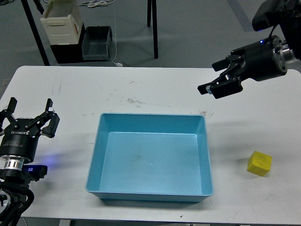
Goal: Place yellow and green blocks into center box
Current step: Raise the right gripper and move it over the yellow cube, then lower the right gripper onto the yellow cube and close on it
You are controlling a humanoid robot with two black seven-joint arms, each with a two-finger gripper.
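Position of the small bright yellow cube [259, 163] governs the coming move: it sits on the white table [155, 89] at the right side, just outside the right wall of the large shallow light blue plastic tray [92, 162], apart from it and not touching. No dark green cube is visible anywhere in the head view; its location cannot be stated. The tray interior appears bare, so by my judgement neither block has yet been placed.

Right end effector [217, 78] hangs above the table's far right area, its two black fingers spread apart with nothing between them. From it, the yellow cube lies nearer the robot and somewhat further to the right, lower in the view. The fingers point leftward and slightly down, away from the cube, so a reorientation looks necessary before any descent.

Left end effector [29, 113] stands over the left side of the table, fingers opened wide and empty, with the whole width of the tray between it and the yellow cube.

Finding: the right arm is plainly the nearer of the two and the sensible choice for the pick. The cube presents as roughly equal-sided, resting slightly turned relative to the table edge, so there is no long axis to favour; the fingers would need to line up with one pair of its faces. After grasping, the carry is a short leftward transfer over the tray's right rim.
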